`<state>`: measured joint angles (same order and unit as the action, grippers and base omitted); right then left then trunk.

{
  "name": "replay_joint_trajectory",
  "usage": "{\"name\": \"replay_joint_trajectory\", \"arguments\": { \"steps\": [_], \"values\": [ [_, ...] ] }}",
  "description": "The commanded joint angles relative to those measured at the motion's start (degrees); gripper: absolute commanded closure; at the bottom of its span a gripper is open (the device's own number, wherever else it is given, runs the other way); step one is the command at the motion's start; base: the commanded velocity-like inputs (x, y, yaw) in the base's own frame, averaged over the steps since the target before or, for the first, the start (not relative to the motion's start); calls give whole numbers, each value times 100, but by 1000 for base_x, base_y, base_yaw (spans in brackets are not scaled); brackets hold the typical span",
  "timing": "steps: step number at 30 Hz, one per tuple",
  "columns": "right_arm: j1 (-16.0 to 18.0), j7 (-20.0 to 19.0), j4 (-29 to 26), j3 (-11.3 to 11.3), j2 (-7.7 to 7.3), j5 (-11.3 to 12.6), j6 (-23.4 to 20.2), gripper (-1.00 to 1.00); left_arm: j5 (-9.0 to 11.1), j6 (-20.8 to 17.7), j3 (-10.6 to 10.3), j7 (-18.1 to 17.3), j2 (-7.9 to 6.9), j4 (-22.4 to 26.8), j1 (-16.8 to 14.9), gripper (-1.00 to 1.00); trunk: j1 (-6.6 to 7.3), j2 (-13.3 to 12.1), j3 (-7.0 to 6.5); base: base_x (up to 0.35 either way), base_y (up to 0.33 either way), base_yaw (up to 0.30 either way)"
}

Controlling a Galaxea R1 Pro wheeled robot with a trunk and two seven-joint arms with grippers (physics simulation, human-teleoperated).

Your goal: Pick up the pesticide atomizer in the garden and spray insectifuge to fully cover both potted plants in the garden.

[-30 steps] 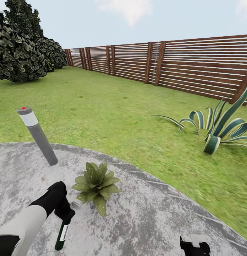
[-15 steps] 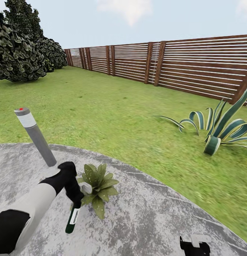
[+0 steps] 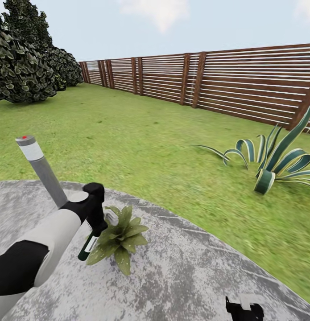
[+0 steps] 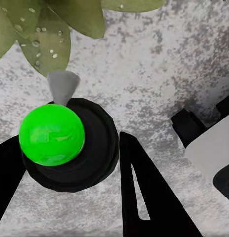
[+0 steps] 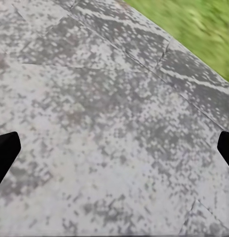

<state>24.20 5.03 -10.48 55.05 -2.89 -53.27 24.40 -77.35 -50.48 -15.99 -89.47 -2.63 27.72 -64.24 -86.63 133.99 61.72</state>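
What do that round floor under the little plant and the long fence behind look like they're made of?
The round floor looks like stone or concrete paving: mottled grey, matte, with thin joint lines. The fence looks like wood: reddish-brown horizontal slats between darker upright posts. Both are rendered, so only the look tells.

The mottled grey paved round (image 3: 181, 272) carries a potted plant (image 3: 121, 232) and a grey bollard light (image 3: 41, 171)

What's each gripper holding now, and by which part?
Left gripper grips the atomizer near its green-topped head, bottle hanging below. Right gripper is open, holding nothing.
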Motion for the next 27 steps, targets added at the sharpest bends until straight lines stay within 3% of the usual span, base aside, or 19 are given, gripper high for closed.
{"name": "replay_joint_trajectory", "arguments": {
  "steps": [1,14,22,27],
  "values": [
    [6,33,11,32,-1,-61,20,-100,-36,-62,-23,-53,11,13,-1,100,1,2,0,21,0,-204],
    [6,33,11,32,-1,-61,20,-100,-25,-55,-13,-53,131,3,-40,100,1,2,-7,136,-72,-23],
    [6,33,11,32,-1,-61,22,-100,-34,-59,-47,-53,348,-79,21,100,1,2,-7,2,0,-206],
    [6,33,11,32,-8,-61,21,-100,-46,-84,-164,-53,341,-82,280,100,1,2,-7,0,0,-19]
  ]
}}
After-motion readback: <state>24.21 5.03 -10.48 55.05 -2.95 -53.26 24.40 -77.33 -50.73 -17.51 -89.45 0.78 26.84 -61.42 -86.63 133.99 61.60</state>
